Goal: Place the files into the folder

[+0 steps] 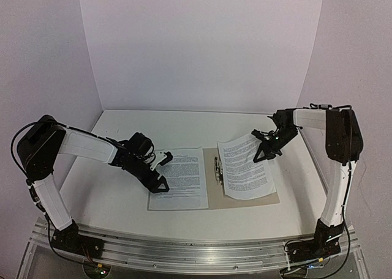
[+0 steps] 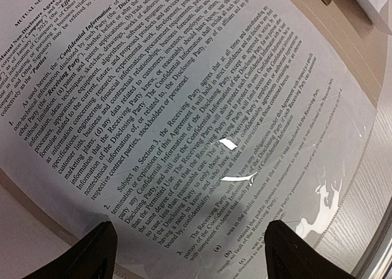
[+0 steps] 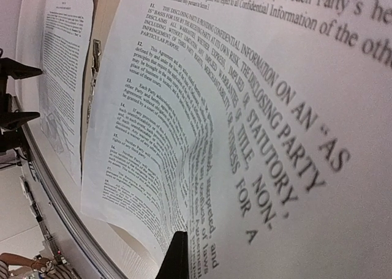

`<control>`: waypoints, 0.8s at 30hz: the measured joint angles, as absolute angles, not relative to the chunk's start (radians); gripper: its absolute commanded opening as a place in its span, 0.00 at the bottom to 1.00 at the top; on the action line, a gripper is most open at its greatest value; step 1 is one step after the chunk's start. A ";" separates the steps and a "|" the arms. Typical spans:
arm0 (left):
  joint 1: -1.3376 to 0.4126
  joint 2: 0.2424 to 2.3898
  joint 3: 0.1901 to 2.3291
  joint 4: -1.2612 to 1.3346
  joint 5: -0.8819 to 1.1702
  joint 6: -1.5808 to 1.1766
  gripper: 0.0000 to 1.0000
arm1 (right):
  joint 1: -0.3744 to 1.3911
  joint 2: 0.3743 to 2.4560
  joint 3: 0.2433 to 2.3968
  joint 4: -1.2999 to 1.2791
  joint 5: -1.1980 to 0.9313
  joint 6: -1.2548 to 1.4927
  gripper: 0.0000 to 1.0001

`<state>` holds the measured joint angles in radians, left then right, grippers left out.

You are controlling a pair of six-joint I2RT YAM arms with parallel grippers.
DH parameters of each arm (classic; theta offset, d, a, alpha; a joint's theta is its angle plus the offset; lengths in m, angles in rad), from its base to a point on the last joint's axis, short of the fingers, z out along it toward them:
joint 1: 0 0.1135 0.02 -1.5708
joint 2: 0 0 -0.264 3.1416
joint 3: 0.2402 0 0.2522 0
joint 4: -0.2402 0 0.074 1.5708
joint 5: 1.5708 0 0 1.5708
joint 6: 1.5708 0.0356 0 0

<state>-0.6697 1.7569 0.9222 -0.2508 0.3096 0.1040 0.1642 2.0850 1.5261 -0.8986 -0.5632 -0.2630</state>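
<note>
My left gripper [image 1: 163,172] hangs over the left edge of the left sheet [image 1: 184,180], jaws wide apart with nothing between them. That sheet lies flat on the left half of the open folder [image 1: 213,196], which rests on the counter [image 1: 116,199]. My right gripper [image 1: 264,152] is clamped on the far right edge of the right sheet [image 1: 245,169]. That side is lifted and the paper curves, while its near part lies on the folder's right half. A metal clip [image 1: 217,167] sits along the spine between the two sheets.
</note>
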 measured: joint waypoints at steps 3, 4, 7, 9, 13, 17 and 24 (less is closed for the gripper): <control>-0.670 1.757 0.922 -0.250 0.310 0.104 0.84 | 0.164 2.085 1.526 -0.890 -0.578 -0.247 0.00; -0.670 1.757 0.922 -0.250 0.310 0.104 0.84 | 0.164 2.085 1.526 -0.889 -0.578 -0.241 0.00; -0.670 1.757 0.922 -0.250 0.310 0.104 0.84 | 0.164 2.082 1.526 -0.889 -0.569 -0.230 0.00; -0.670 1.757 0.922 -0.250 0.310 0.104 0.84 | 0.164 2.073 1.526 -0.896 -0.554 -0.231 0.00; -0.670 1.757 0.922 -0.250 0.310 0.104 0.84 | 0.164 2.022 1.528 -0.936 -0.505 -0.236 0.00; -0.670 1.757 0.922 -0.250 0.310 0.104 0.84 | 0.164 1.991 1.528 -0.955 -0.514 -0.244 0.00; -0.670 1.757 0.922 -0.250 0.310 0.104 0.84 | 0.164 2.003 1.510 -0.943 -0.600 -0.261 0.00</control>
